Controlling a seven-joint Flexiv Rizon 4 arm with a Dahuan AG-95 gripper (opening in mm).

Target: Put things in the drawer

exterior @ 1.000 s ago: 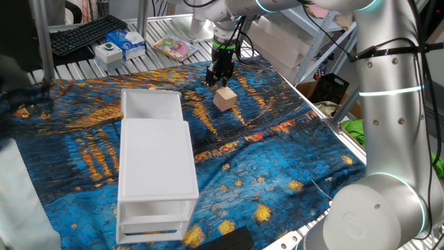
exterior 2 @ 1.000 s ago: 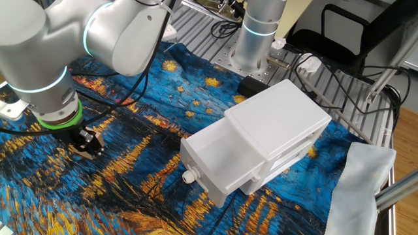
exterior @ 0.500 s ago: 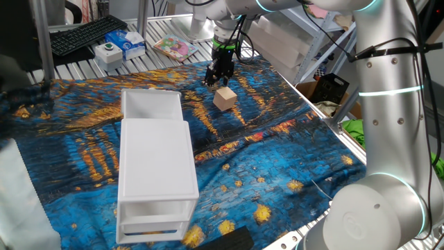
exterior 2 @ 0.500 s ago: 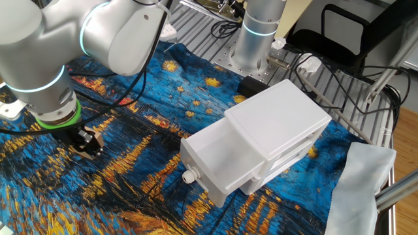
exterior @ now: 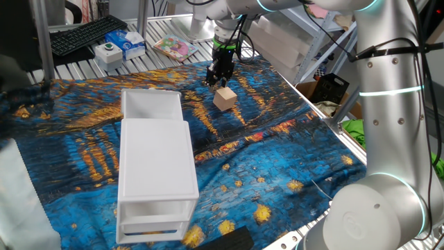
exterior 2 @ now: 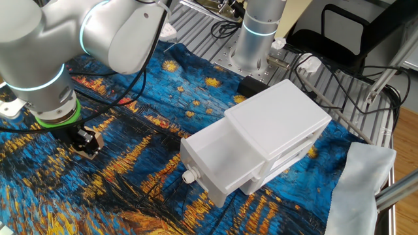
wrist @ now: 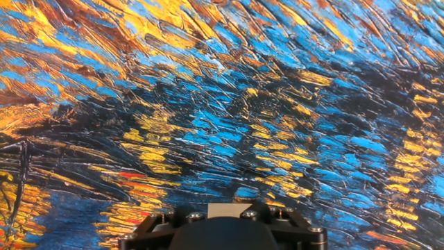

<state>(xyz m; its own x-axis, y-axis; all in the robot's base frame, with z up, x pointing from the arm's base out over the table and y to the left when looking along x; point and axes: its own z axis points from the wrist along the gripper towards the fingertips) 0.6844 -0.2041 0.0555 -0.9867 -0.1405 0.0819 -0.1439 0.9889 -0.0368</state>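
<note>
The small tan wooden cube rests on the blue-and-yellow painted cloth, right of the white cabinet. My gripper hangs straight down at the cube's top far edge, its dark fingers low beside it. From the other fixed view the gripper is a little above the cloth, with a bit of the cube showing beside it. The hand view shows only a sliver of the cube at the bottom edge; the fingertips are out of sight. The top drawer stands pulled out with nothing in it, as the other fixed view of the drawer also shows.
A keyboard, small boxes and a booklet lie on the slatted bench behind the cloth. A white rag hangs off the table's corner. The arm's base stands behind the cabinet.
The gripper has not moved, only closing very slightly at the cube. The cube, cabinet and drawer have not moved.
</note>
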